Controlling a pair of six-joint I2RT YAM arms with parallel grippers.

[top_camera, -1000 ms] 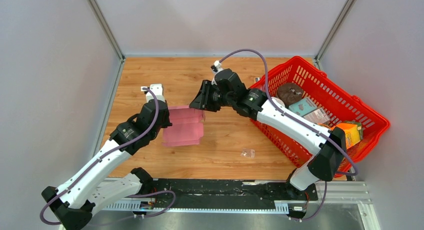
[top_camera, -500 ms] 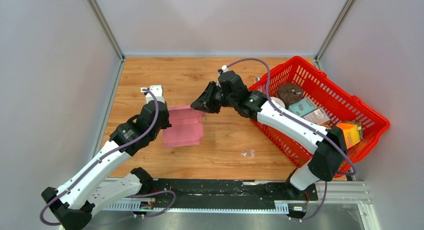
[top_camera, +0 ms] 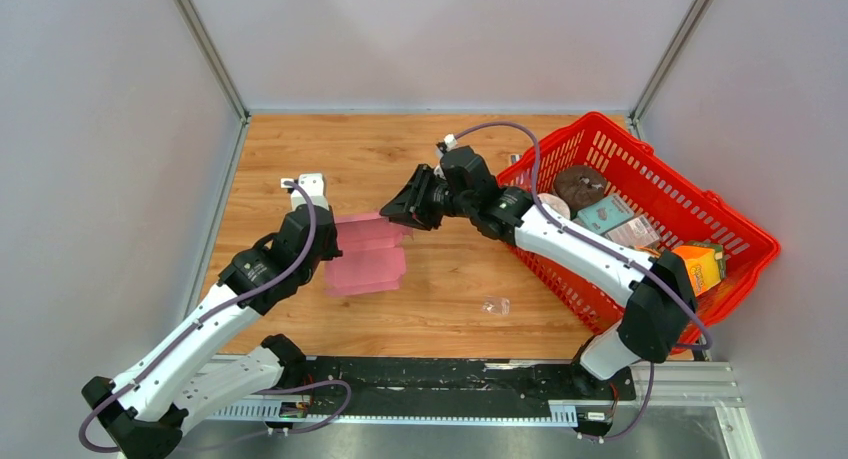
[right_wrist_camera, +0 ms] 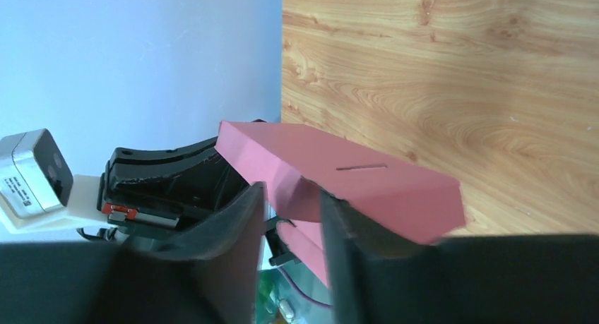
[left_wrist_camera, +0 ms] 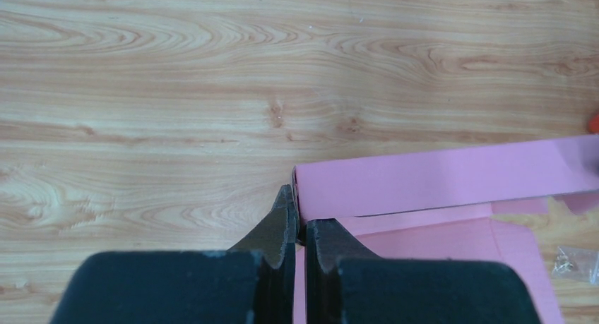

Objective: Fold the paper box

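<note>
paper box (top_camera: 368, 264): pink | basket (top_camera: 640, 145): red | table (top_camera: 340, 159): light wood grain

the left arm (top_camera: 200, 329) reached from its base at the near left toward the middle of the surface, its end effector (left_wrist_camera: 297, 205) pointing right with the jaws pressed together on the left edge of the paper box (top_camera: 368, 264). the right arm (top_camera: 580, 251) stretched from the near right to the middle, wrist angled down. its end effector (right_wrist_camera: 291, 197) pointed left, fingers narrowly apart either side of a raised flap; whether they clamped it was unclear.
</note>
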